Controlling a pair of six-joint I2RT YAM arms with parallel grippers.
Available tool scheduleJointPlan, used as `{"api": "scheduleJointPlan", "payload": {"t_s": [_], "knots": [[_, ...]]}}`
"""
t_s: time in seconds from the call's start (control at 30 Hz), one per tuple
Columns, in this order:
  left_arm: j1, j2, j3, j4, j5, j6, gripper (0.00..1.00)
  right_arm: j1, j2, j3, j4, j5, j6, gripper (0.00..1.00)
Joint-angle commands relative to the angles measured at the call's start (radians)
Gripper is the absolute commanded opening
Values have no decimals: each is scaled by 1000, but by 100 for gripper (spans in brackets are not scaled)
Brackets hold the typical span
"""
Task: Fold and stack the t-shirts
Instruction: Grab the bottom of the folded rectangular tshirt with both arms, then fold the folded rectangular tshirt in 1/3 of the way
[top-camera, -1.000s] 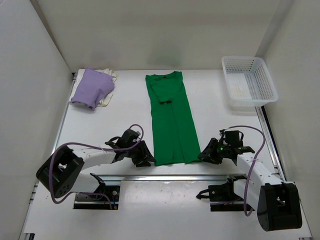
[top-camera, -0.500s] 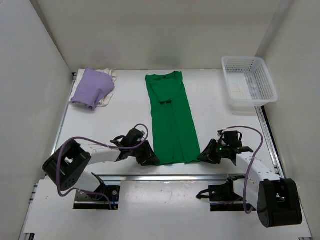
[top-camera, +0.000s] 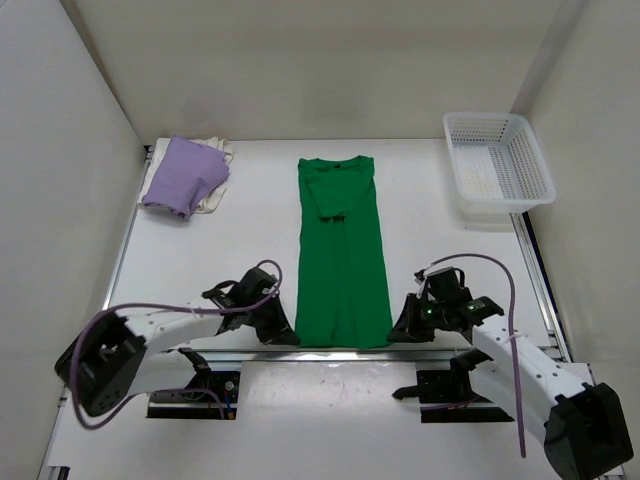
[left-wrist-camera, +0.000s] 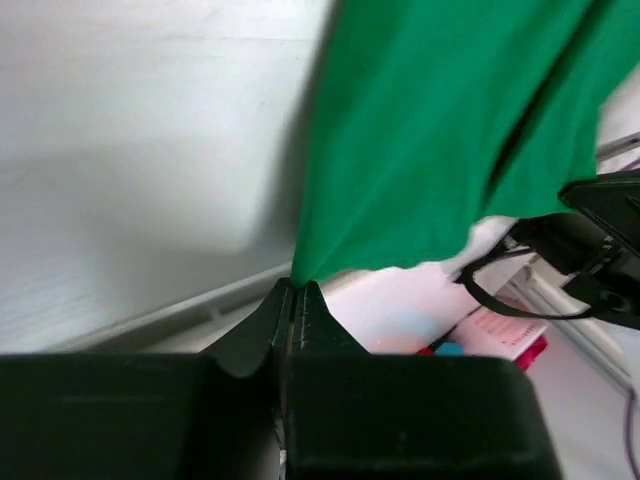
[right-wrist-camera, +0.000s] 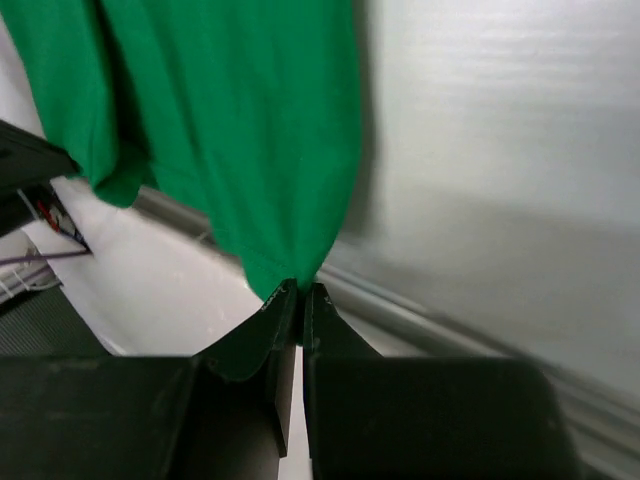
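Green t-shirt (top-camera: 340, 255) lies as a long narrow strip, collar far, hem at the near table (top-camera: 440, 250) edge.
Left gripper (top-camera: 289, 336) pinches its near-left hem corner and right gripper (top-camera: 398, 328) the near-right (jaws squeezed thin). Lavender t-shirt (top-camera: 182, 177) sits on cream t-shirt (top-camera: 216, 196) far-left of it; basket (top-camera: 498, 165) far-right, well apart.

Matt green cloth t-shirt (top-camera: 340, 260), smooth white table (top-camera: 440, 240), white plastic lattice basket (top-camera: 520, 165).
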Motion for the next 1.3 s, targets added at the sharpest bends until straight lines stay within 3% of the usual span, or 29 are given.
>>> {"api": "scheduleJointPlan", "payload": {"t_s": [0.0,0.1,0.43,0.7,0.9,1.27], "knots": [[59,-121,34,-207,21,44,3,13,-12,114,-153,57,-16,0],[143,-110,132,-227,57,66,3,-27,118,277,-144,61,-79,0],[254,333,626,-256,-40,223,4,-196,608,734,-29,71,-272,0],[315,566,941,-325,-86,306,3,-279,856,967,30,18,-302,0],[346,703,1053,-310,-106,319,4,-302,1038,1104,41,-18,-305,0],[378,803,1156,-210,-118,314,14,-287,1294,1458,-65,-12,-320,0]]}}
